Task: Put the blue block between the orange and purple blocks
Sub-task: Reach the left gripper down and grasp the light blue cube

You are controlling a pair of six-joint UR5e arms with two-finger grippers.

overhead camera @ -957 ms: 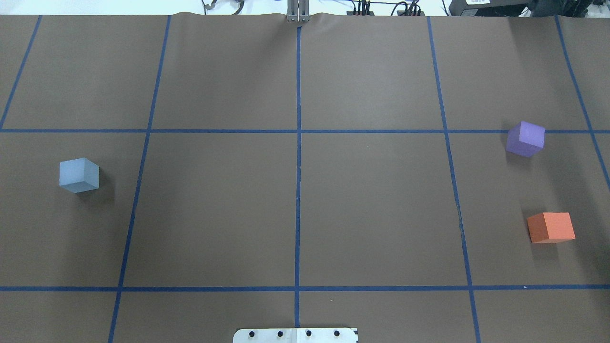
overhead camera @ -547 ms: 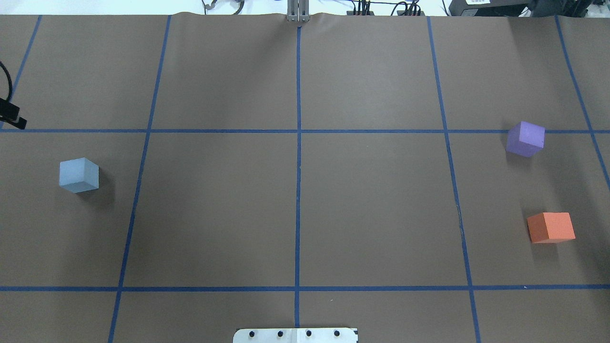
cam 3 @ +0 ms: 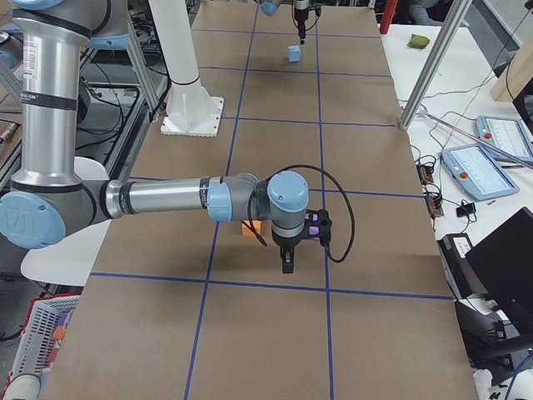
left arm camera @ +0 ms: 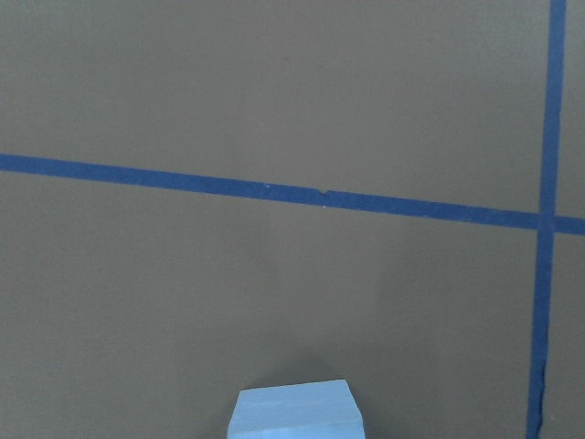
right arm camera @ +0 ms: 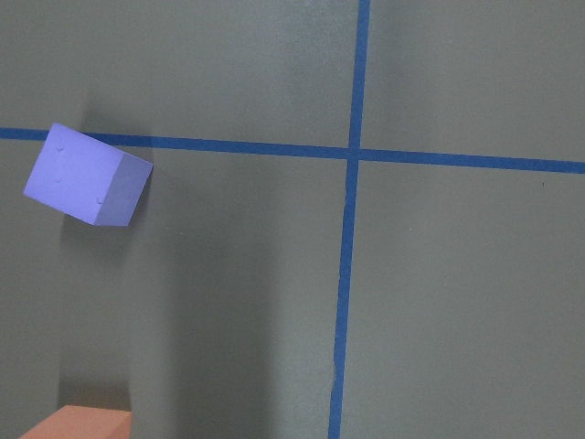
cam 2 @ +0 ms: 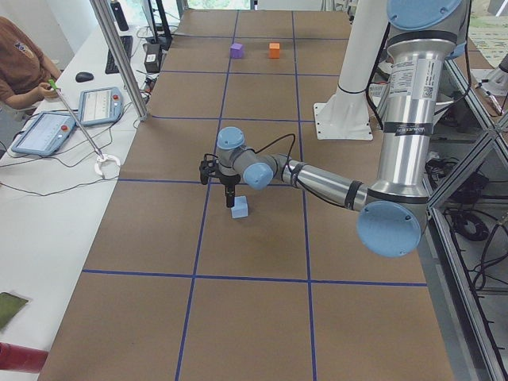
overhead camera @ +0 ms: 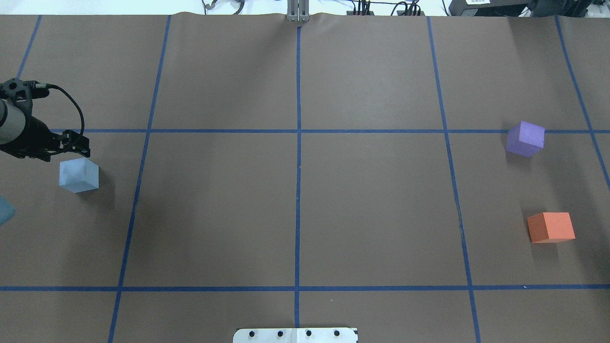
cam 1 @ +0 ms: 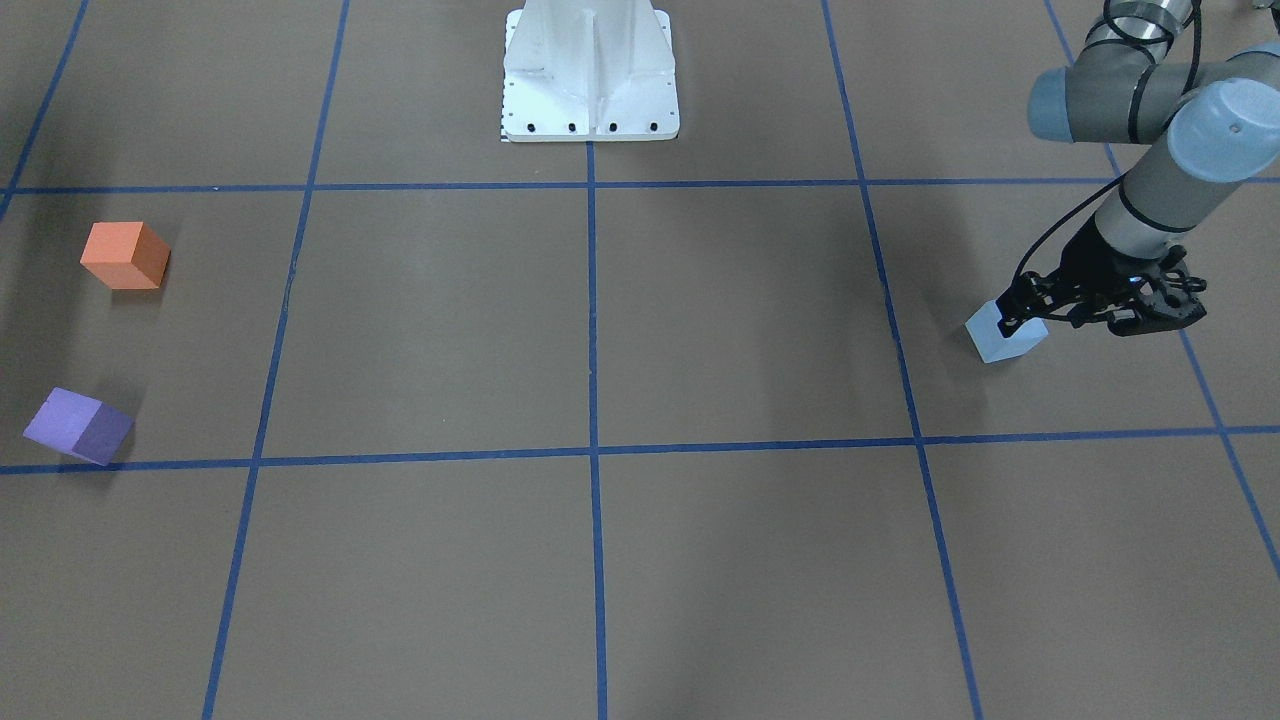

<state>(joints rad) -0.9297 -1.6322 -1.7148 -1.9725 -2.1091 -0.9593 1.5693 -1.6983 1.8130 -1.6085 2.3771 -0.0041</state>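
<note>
The light blue block [overhead camera: 78, 175] sits alone on the brown table at the robot's left side; it also shows in the front view [cam 1: 1005, 340] and at the bottom of the left wrist view [left arm camera: 297, 413]. My left gripper [overhead camera: 86, 147] hangs just beyond and above it, empty, fingers open. The purple block [overhead camera: 525, 138] and orange block [overhead camera: 551, 227] sit apart at the far right, with a gap between them. My right gripper [cam 3: 287, 265] hovers near them; it is open.
The white robot base [cam 1: 590, 70] stands at the table's near middle edge. Blue tape lines [overhead camera: 298, 190] grid the brown cover. A metal post [cam 2: 119, 55], tablets [cam 2: 44, 131] and an operator [cam 2: 20, 63] are beside the table's far edge.
My left arm has come into the overhead view from the left edge and moved right, up to the blue block. The three blocks have not moved.
</note>
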